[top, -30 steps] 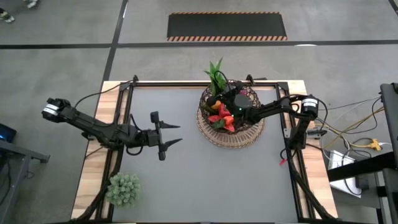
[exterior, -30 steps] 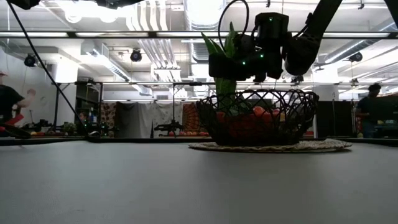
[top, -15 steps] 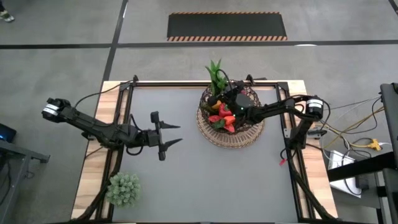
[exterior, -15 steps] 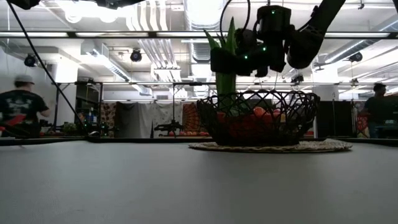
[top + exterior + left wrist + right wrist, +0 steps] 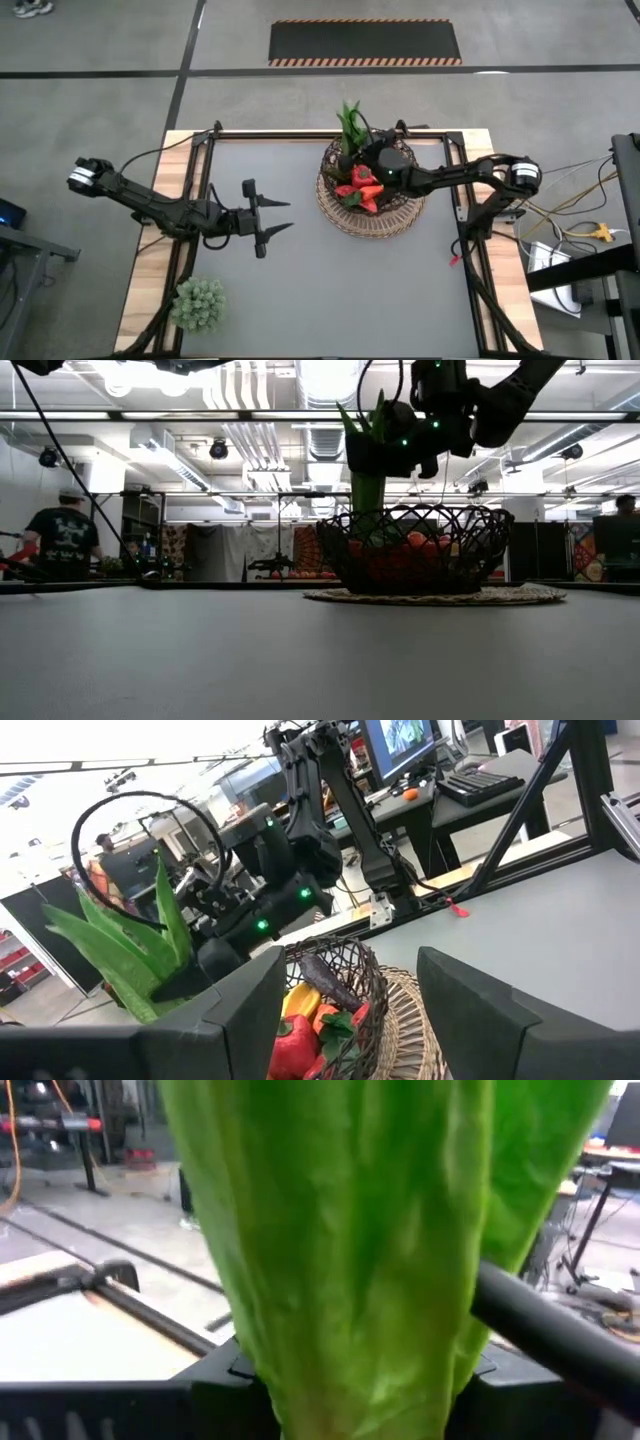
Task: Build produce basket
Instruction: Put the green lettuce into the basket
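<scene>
A dark wicker basket sits toward the far right of the grey table, resting on its lighter woven base. Inside it lie toy fruit and vegetables, among them a red pepper and something yellow and orange seen through the weave from the left wrist view. A tall bunch of green leaves stands upright at the basket's far rim, its tips rising well above the wicker.

The right gripper hangs over the far side of the basket, right at the base of the green leaves. From table height it shows above the rim, with the leaves running up past it. Its own camera is filled by a broad green leaf between the dark fingers; the fingers stand on either side of the leaf, but whether they press it or have let go cannot be told.

The left gripper waits above the bare table, well to the left of the basket, its two fingers spread apart and holding nothing.

A pale green bushy clump sits at the near left corner. A person stands in the room beyond.
</scene>
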`<state>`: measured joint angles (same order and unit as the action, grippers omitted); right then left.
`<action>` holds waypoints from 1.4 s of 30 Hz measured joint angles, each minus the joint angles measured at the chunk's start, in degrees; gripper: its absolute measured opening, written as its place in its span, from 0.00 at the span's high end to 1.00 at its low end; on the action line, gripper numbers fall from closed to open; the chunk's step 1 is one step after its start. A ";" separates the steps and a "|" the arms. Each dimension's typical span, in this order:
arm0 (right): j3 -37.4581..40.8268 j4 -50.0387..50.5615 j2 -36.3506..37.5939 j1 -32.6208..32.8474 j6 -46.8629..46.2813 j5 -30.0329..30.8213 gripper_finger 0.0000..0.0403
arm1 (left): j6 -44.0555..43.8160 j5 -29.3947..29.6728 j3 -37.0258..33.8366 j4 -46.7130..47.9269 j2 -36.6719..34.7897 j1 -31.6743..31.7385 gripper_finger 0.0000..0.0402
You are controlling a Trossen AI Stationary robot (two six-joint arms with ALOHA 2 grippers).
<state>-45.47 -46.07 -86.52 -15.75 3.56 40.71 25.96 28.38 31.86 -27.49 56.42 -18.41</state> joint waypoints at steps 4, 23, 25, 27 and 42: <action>-0.10 3.72 -0.32 -0.52 -4.55 0.99 0.63 | -0.04 0.00 0.00 -0.06 0.00 0.00 0.48; 0.02 12.36 1.57 0.50 -8.71 3.92 0.49 | -0.15 -0.02 0.00 -0.04 0.00 -0.02 0.48; 0.04 14.96 2.51 0.66 -10.17 3.85 0.45 | -0.16 -0.02 0.00 -0.02 0.00 -0.02 0.48; 0.09 17.73 3.69 0.86 -11.70 3.86 0.40 | -0.17 -0.02 0.00 -0.02 0.00 -0.02 0.48; 0.11 44.38 21.05 1.99 -20.43 3.85 0.13 | -0.18 -0.02 0.00 0.05 0.00 -0.02 0.48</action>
<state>-45.36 -1.68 -65.47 -13.77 -16.87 44.56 25.77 28.36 31.86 -27.44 56.42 -18.44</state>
